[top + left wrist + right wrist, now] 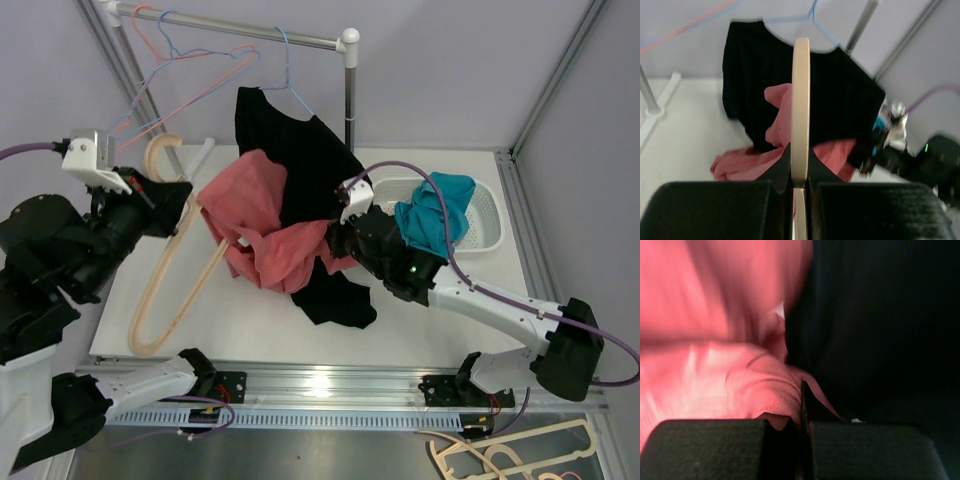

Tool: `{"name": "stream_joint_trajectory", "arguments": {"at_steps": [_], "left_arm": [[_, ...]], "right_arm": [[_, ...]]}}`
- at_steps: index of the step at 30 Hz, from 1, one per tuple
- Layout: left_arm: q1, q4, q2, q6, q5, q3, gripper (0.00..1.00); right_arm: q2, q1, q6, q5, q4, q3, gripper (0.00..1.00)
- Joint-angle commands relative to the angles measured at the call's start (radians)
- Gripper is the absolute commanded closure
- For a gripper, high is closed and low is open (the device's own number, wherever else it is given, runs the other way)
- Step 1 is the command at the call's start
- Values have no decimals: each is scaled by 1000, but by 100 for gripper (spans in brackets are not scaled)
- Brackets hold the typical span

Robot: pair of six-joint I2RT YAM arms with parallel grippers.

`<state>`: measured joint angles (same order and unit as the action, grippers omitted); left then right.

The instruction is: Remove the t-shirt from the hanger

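The left gripper (800,172) is clamped tight on the beige hanger (801,90), with a finger pressed to each face of the wood. Its arm is folded back on the hanger's outer side. The right gripper (802,412) pinches a fold of the red t-shirt (255,205) with its jaws closed on the cloth, its forearm stretched in from the hanger's opposite side. The shirt sits bunched over the hanger's inner shoulder, touching the black t-shirt (300,150) that hangs from the rail (260,35) behind the hanger. Bare table (420,310) lies beside the hanger's lower loop. A basket (490,215) of teal cloth (435,215) sits well apart from the hanger. Only the top view shows the hanger's full loop; the right wrist view shows only cloth.
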<state>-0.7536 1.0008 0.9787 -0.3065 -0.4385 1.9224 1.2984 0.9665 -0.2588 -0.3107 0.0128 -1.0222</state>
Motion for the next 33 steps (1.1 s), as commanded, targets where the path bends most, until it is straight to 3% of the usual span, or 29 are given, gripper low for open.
{"name": "stream_joint_trajectory", "arguments": {"at_steps": [1, 4, 11, 15, 19, 22, 26, 33], "left_arm": [[-7, 273, 8, -68, 110, 29, 99], [-7, 413, -15, -82, 69, 12, 99], [-7, 383, -158, -97, 168, -56, 99], [-7, 362, -189, -106, 162, 33, 99], [-7, 360, -189, -98, 275, 180, 99], [-20, 392, -169, -111, 297, 231, 99], [-20, 415, -178, -121, 212, 157, 99], [-20, 265, -179, -86, 138, -43, 99]], "right_arm": [[64, -25, 38, 29, -70, -133, 100], [110, -57, 29, -69, -16, -212, 100], [88, -169, -34, -42, 72, -225, 100], [174, -172, -39, -91, 231, -285, 100], [196, -181, -78, -73, 254, -187, 100], [151, -230, -138, -140, 265, -96, 100], [38, -301, -139, -81, 233, -21, 100], [-178, -160, -44, -33, 266, -146, 100]]}}
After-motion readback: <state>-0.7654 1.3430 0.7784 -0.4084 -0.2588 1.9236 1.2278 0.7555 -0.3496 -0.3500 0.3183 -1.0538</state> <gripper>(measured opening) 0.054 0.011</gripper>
